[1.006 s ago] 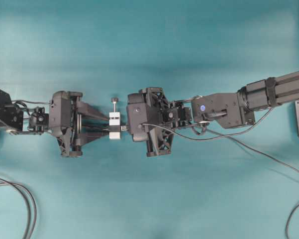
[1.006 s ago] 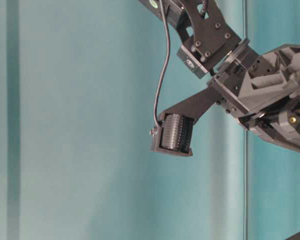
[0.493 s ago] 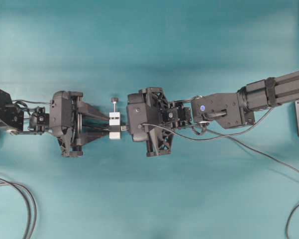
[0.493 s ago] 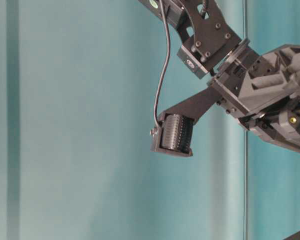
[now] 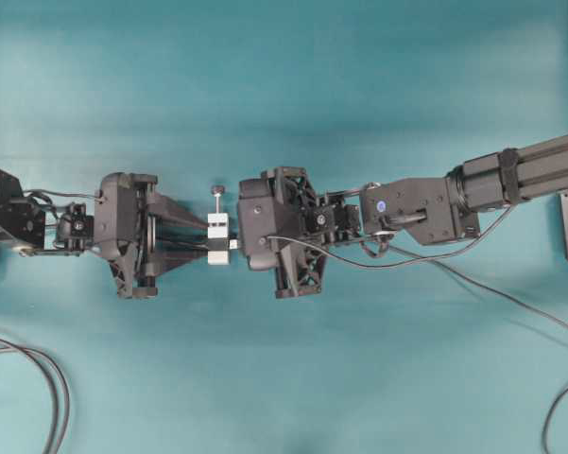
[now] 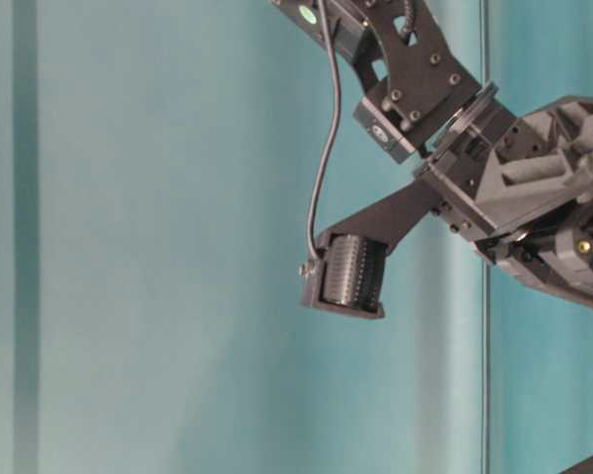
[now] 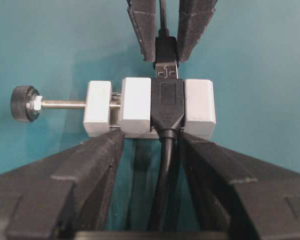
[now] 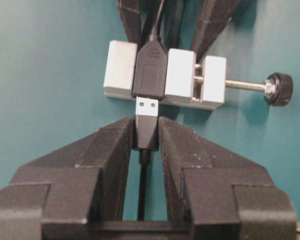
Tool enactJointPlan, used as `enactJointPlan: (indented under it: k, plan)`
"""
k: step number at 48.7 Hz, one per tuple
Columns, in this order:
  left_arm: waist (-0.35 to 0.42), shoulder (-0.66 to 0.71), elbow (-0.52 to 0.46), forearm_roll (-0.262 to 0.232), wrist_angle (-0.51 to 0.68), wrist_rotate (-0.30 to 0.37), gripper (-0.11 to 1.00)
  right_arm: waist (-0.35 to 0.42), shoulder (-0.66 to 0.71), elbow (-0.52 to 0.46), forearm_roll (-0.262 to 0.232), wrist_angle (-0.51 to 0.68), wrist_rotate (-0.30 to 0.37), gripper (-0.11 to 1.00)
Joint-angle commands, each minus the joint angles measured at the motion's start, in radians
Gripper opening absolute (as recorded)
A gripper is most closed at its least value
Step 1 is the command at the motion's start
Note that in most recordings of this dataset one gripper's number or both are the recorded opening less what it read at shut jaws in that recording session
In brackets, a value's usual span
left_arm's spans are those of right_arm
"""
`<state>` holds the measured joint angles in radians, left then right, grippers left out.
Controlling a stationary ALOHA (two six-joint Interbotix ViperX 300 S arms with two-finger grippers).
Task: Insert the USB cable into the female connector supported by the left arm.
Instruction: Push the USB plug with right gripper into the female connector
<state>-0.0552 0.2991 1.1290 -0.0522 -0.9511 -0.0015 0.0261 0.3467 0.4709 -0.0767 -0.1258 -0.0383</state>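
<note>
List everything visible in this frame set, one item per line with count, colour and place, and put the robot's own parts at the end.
USB cable: one, dark cable with black plug and metallic tip, pinched in the right gripper, tip at the mouth of the socket.
female connector: one, black socket on a dark cable, clamped in the white block.
white clamp block: one, white, held between the left gripper's fingers.
clamp screw: one, metal with a black knob, sticking out sideways from the block.
loose cables: several, dark, at the table's lower corners.
table: one, teal.
left gripper: one, black, shut on the block.
right gripper: one, black, shut on the plug.
</note>
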Motion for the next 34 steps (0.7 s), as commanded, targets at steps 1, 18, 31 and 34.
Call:
enactJointPlan:
  k: [1,18,31,34]
  plan:
    - [-0.002,-0.023,-0.011,0.003,-0.003,0.014,0.63,0.003,-0.017,-0.028,-0.003,-0.012,0.0,0.21]
    - [-0.002,-0.023,-0.02,0.003,-0.021,0.015,0.63,0.002,0.0,-0.041,-0.003,-0.012,0.0,0.21]
    - [-0.002,-0.02,-0.048,0.005,-0.023,0.02,0.63,0.002,0.015,-0.078,-0.003,-0.012,-0.002,0.21]
    - [-0.002,-0.018,-0.051,0.005,-0.023,0.02,0.63,0.002,0.015,-0.084,-0.003,-0.011,-0.002,0.21]
